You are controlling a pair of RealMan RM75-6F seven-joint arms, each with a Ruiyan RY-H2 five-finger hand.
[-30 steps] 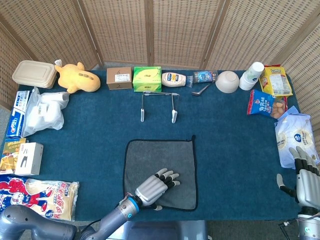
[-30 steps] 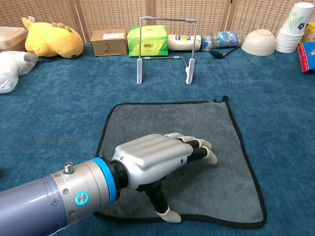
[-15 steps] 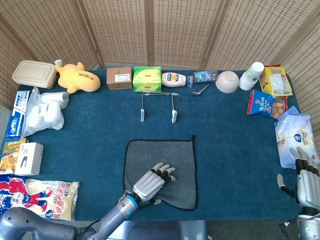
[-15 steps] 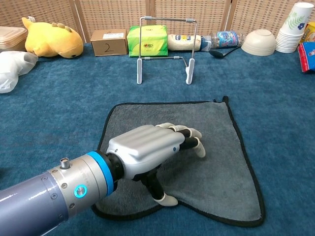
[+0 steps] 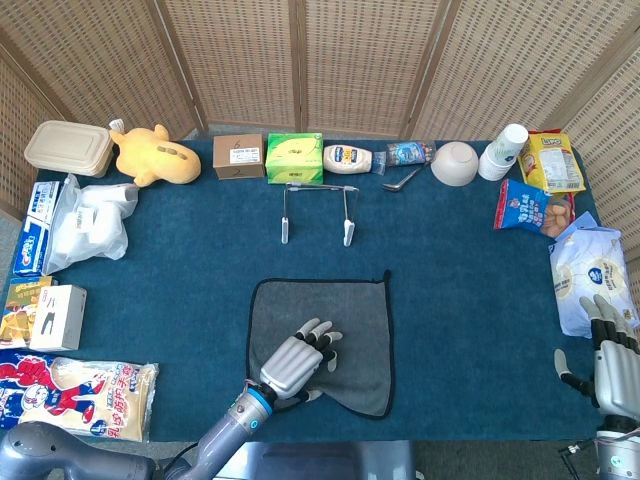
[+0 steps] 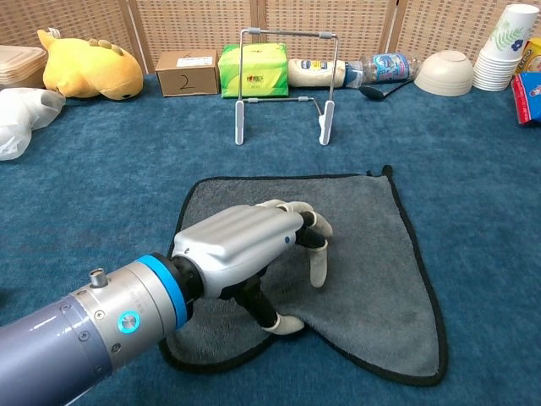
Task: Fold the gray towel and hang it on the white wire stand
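While the gray towel (image 6: pixel 363 254) lies flat on the blue table (image 5: pixel 200 270), just on the robot's side of the white wire stand (image 6: pixel 283 80), the left hand (image 6: pixel 245 249) rests on its near-left part, fingers (image 6: pixel 317 266) curling down into the cloth. The right hand (image 5: pixel 612 365) hovers well off, fingers spread, so the left is nearer. Since a second ago the left hand has moved forward, bunching the near edge.
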